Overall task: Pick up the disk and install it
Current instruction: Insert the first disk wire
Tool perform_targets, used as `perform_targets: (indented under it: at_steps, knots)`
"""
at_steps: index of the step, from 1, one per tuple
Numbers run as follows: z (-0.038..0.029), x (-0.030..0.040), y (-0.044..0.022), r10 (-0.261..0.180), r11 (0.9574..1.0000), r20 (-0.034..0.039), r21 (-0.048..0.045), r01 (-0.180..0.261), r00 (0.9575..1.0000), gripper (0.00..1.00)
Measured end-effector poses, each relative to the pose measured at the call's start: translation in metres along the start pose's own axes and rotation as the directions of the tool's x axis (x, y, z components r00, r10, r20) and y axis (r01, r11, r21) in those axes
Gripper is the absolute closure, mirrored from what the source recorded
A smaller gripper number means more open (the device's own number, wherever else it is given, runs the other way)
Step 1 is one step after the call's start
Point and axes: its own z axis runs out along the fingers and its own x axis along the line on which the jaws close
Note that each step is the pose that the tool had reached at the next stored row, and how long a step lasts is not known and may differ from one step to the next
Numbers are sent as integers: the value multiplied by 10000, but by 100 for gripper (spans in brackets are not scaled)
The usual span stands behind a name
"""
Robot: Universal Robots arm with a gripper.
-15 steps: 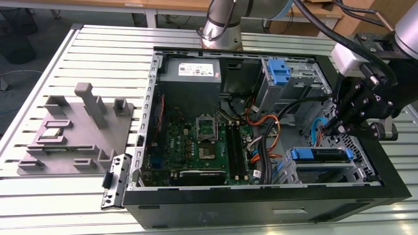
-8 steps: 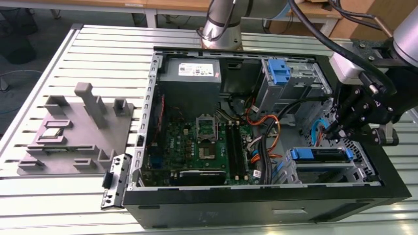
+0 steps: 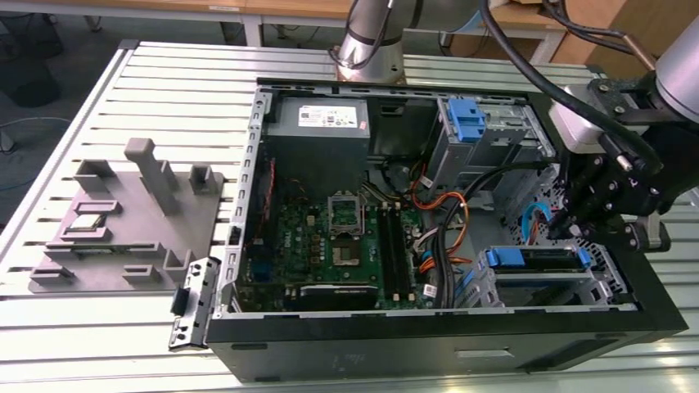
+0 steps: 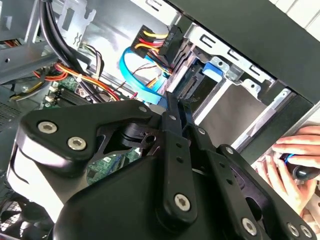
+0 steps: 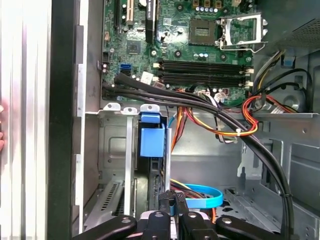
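Observation:
The disk (image 3: 535, 260) sits in the drive cage at the front corner of the open computer case, on the exterior view's right, its blue side rails showing. In the first wrist view the disk (image 5: 154, 172) stands edge-on in the cage under its blue tab. My gripper (image 3: 570, 229) hangs just above and behind the cage, a short way from the disk. In the second wrist view the gripper (image 4: 172, 102) has its two thin fingers closed on a blue data cable, pointing at the disk's blue tab (image 4: 216, 67).
A bare blue bracket (image 3: 464, 119) sits in the upper bay beside the grey power supply (image 3: 317, 119). Black and orange cables (image 5: 220, 117) cross the motherboard (image 3: 327, 246). A grey fixture plate (image 3: 131, 221) lies on the slatted table. A person's hand (image 4: 292, 160) rests outside the case.

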Motion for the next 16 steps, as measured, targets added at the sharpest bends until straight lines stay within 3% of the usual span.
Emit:
perform_targets:
  at_steps: [5,12,16]
  knots:
    - [18,67,20,-10,10000,-27,48,10,10000,84]
    - [70,101,66,-61,9998,-45,183,61,10000,84]
    - [104,104,80,-181,9993,-44,315,182,9998,84]
